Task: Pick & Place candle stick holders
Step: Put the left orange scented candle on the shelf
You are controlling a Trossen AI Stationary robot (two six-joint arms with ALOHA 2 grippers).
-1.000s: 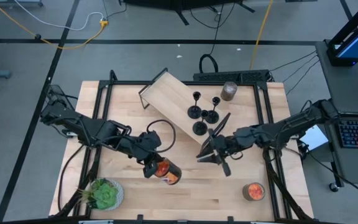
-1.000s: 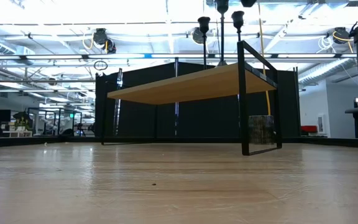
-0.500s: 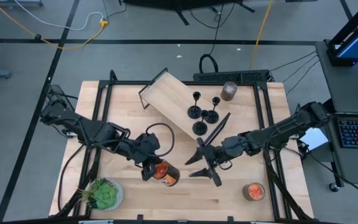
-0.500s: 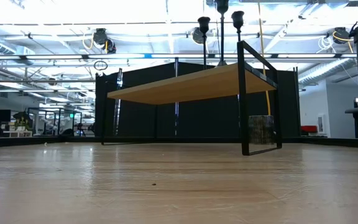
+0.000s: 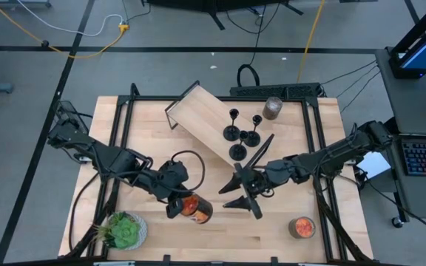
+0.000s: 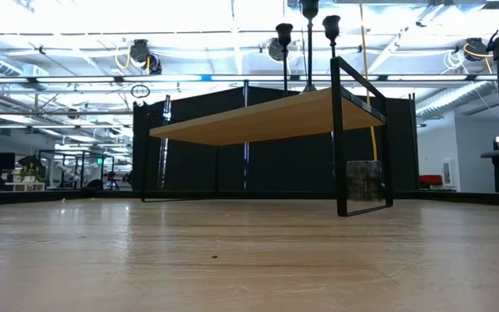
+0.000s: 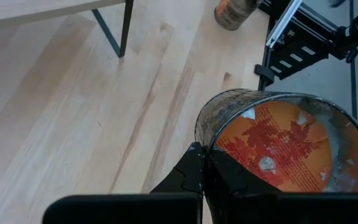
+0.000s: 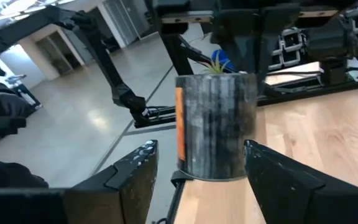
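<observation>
Three small black candle stick holders (image 5: 239, 137) stand on their round bases on the slanted wooden shelf (image 5: 202, 118). Their cups also show in the low view (image 6: 309, 10). No gripper touches them. My left gripper (image 5: 177, 201) is shut on a round dark jar with an orange-red top (image 5: 194, 207), near the table's middle front. My right gripper (image 5: 237, 195) is open just right of that jar. In the right wrist view the jar (image 8: 216, 124) stands ahead between its spread fingers, untouched. My left gripper holds the jar by its side wall near the rim (image 7: 199, 163), where one dark finger (image 7: 188, 177) lies against it. The other finger shows at the rim too. The jar sits tilted, its orange top (image 7: 278, 146) facing up. It is held clear of the table.
A grey cylindrical jar (image 5: 273, 108) stands at the far edge behind the shelf. A second orange-topped jar (image 5: 301, 227) stands at the near right. A green plant in a pot (image 5: 124, 230) stands at the near left corner. Black frame rails (image 5: 318, 133) run along the table's sides.
My right gripper has moved toward the table's left and near edges, closing in on the jar held by my left gripper. My left gripper has shifted the jar slightly toward the near-left.
</observation>
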